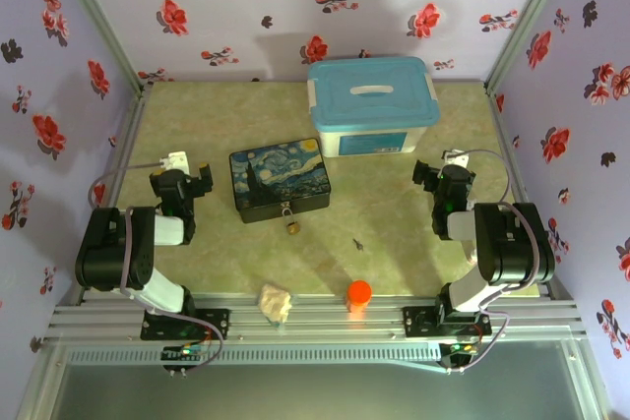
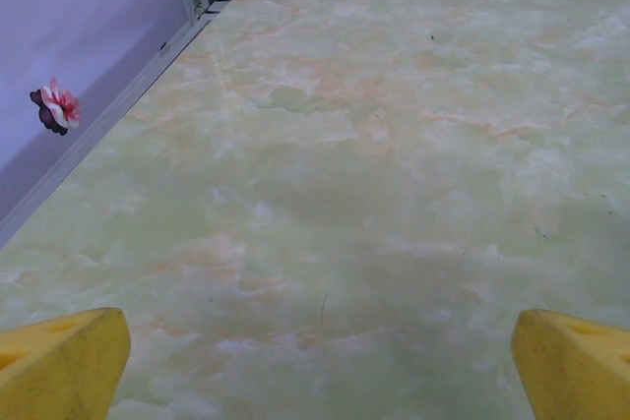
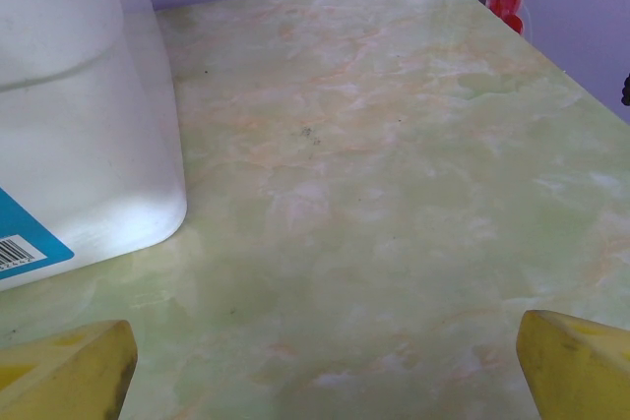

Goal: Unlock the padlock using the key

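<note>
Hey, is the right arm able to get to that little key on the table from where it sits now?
Probably yes. The key lies alone on bare table, left of the right claw, with nothing between them, and the claw is open. Tiny and flat, it may be fiddly to pinch.

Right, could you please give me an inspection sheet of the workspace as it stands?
Surface: marbled green table; no spills seen.
Job's things: padlock at the front edge of the painted box; key loose on the table to its right, apart from it.
Clutter: blue-lidded storage bin at the back; orange cap and crumpled pale wad at the near edge.
Grippers: left gripper and right gripper both open, empty.
Cables: left cable and right cable loop off the wrists.
Surroundings: floral walls, metal frame.
</note>
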Controlling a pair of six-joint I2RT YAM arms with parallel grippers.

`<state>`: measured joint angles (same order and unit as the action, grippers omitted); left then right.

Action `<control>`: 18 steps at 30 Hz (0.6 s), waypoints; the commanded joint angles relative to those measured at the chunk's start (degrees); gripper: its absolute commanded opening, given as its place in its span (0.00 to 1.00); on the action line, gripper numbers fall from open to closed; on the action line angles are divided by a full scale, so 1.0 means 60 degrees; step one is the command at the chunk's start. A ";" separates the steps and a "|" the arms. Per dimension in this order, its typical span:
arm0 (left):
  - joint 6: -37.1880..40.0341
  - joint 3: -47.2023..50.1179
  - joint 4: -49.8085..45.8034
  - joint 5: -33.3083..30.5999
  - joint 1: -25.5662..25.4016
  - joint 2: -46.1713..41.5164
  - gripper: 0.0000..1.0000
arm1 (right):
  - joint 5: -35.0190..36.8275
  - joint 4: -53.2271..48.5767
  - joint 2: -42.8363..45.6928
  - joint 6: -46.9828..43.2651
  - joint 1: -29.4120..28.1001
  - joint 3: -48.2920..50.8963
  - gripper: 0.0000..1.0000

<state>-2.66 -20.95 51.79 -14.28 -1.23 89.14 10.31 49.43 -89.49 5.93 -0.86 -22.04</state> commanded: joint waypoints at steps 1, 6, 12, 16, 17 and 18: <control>0.0032 -0.0170 0.0128 0.0122 -0.0010 -0.0080 1.00 | 0.0145 0.0228 0.0017 -0.0131 -0.0036 -0.0039 0.99; -0.0053 -0.0116 0.0114 -0.0098 -0.0006 -0.0262 1.00 | -0.0019 0.0242 0.0025 -0.0132 0.0012 -0.0031 0.99; -0.0114 -0.0182 -0.1376 -0.0431 -0.0024 -0.1954 1.00 | -0.0087 -0.2392 0.1435 -0.0259 -0.0162 -0.0764 0.99; -0.0855 -0.0549 -0.3066 -0.1346 -0.0029 -0.3563 1.00 | -0.0438 -0.5788 0.2692 0.0608 -0.0375 -0.1929 0.99; -0.1490 -0.0754 -0.3669 -0.1384 -0.0026 -0.3981 1.00 | -0.0426 -0.6554 0.2887 0.0982 -0.0432 -0.2227 0.99; -0.2271 -0.0977 -0.4407 -0.1384 -0.0029 -0.4354 1.00 | -0.0518 -0.7152 0.3037 0.1367 -0.0464 -0.2411 0.99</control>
<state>-7.57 -22.98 35.99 -19.03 -1.23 67.99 8.60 22.81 -74.00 8.36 -2.83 -32.75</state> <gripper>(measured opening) 0.997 0.993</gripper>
